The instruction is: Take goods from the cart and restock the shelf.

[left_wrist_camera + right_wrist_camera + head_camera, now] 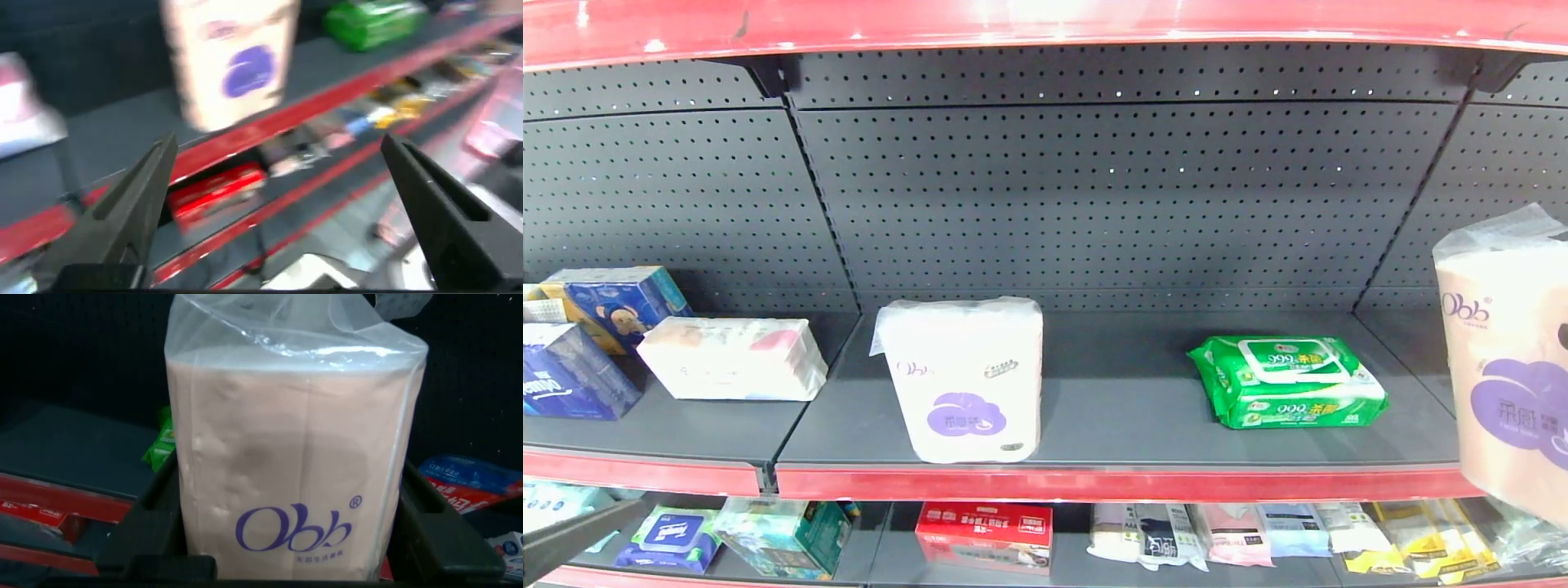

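Note:
A toilet paper pack with a purple logo hangs at the far right, level with the grey shelf. My right gripper is shut on this pack, one finger on each side. A matching pack stands upright near the shelf's front edge, left of centre. My left gripper is open with nothing between its fingers. It is in front of and below the shelf edge, and the standing pack lies beyond it.
A green wet wipes pack lies right of centre on the shelf, with a gap of board between it and the standing pack. Tissue packs and blue boxes sit on the left bay. The lower shelf holds a red box and several packets.

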You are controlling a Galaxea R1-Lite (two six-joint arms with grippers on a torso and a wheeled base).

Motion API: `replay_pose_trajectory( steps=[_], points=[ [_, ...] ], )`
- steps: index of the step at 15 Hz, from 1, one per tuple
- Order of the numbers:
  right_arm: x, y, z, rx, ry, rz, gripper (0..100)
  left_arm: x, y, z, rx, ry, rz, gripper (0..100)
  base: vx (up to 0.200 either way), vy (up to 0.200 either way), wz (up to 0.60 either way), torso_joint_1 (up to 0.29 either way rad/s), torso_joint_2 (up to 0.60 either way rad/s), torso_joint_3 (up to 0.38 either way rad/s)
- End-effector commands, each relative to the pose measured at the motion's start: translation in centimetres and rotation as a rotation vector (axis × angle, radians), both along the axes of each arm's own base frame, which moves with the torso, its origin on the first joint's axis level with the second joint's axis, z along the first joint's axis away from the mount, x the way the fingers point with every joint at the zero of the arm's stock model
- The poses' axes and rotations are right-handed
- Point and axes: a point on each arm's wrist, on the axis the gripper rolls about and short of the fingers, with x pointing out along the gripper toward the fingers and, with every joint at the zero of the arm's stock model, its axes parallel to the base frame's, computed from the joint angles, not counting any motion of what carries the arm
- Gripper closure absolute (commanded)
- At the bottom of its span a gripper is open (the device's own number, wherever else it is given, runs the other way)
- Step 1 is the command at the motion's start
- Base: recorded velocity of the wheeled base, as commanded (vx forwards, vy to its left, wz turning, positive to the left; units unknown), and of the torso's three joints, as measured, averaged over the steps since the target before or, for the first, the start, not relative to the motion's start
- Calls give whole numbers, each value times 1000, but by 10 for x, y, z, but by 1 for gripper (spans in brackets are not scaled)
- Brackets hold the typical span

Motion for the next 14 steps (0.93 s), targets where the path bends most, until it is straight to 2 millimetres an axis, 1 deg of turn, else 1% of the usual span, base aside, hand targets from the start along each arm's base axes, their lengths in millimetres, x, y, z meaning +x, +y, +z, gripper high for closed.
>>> replay_pose_trajectory(
  steps=[1, 2, 3, 6, 8, 10, 11, 13, 14],
  points=[
    [0, 0, 1, -2, -6, -1, 100, -2, 5, -15, 52, 22, 224, 0, 0, 0, 0, 0, 0, 0],
    [0, 0, 4, -2, -14, -1, 100, -10, 4, -21, 54, -3, 254, 0, 0, 0, 0, 0, 0, 0],
    [0, 0, 5, -2, -15, 1, 100, -13, 4, -23, 52, -17, 253, 0, 0, 0, 0, 0, 0, 0],
    [4, 1, 8, -3, -14, 13, 100, -19, 3, -31, 33, -20, 259, 0, 0, 0, 0, 0, 0, 0],
    [8, 1, 11, -2, -12, 21, 100, -22, 3, -31, 32, -46, 259, 0, 0, 0, 0, 0, 0, 0],
    [9, 2, 7, -1, 4, 40, 100, -24, 3, -31, 31, -54, 260, 0, 0, 0, 0, 0, 0, 0],
    [12, 2, 3, 3, 26, 74, 100, -24, 3, -30, 31, -62, 261, 0, 0, 0, 0, 0, 0, 0],
    [20, 3, -5, 4, 73, 80, 100, -24, 3, -28, 31, -64, 261, 0, 0, 0, 0, 0, 0, 0],
    [24, 3, -8, 2, 93, 85, 100, -23, 3, -24, 32, -69, 263, 0, 0, 0, 0, 0, 0, 0]
  ],
)
